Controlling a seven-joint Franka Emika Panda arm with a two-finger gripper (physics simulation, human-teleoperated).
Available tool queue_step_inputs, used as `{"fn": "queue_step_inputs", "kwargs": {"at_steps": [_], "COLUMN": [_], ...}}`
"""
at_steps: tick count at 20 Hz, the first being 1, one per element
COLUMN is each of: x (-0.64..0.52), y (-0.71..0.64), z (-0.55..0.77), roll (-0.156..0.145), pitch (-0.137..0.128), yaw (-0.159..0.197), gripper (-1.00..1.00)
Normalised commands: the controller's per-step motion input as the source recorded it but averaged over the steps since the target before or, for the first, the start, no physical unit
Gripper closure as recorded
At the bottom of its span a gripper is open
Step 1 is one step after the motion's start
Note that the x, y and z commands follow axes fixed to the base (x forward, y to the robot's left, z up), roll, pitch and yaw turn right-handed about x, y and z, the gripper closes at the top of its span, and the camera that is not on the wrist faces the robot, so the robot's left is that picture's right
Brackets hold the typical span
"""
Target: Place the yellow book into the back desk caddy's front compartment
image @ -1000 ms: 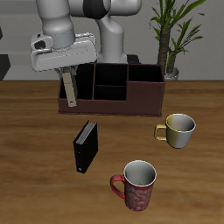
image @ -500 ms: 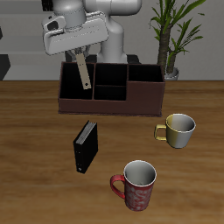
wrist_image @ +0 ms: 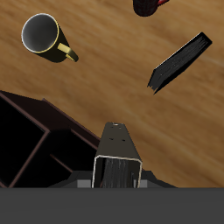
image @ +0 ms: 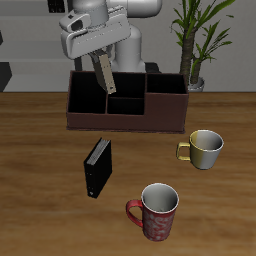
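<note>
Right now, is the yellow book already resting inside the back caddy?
No, the yellow book hangs tilted from the gripper above the back desk caddy, not set down in any cell.

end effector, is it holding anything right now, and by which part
Yes: the end effector grips the thin grey-tan yellow book by its upper end, the rest hanging tilted above the long dark reddish-brown back desk caddy.
</note>
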Motion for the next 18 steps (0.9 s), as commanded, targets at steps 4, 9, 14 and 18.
{"fn": "queue_step_inputs", "kwargs": {"at_steps": [4,9,14,18], "x": [-0.23,-0.13,-0.12,-0.05], "y": [0.03,-0.05,0.03,0.13], "z": [0.07,0.08,0.12,0.12], "roll": [-0.034,-0.048,-0.052,-0.052], "pitch": [-0.022,0.003,-0.007,-0.018], "yaw": [0.185,0.098,0.107,0.15], "gripper": [1.0,1.0,1.0,1.0]}}
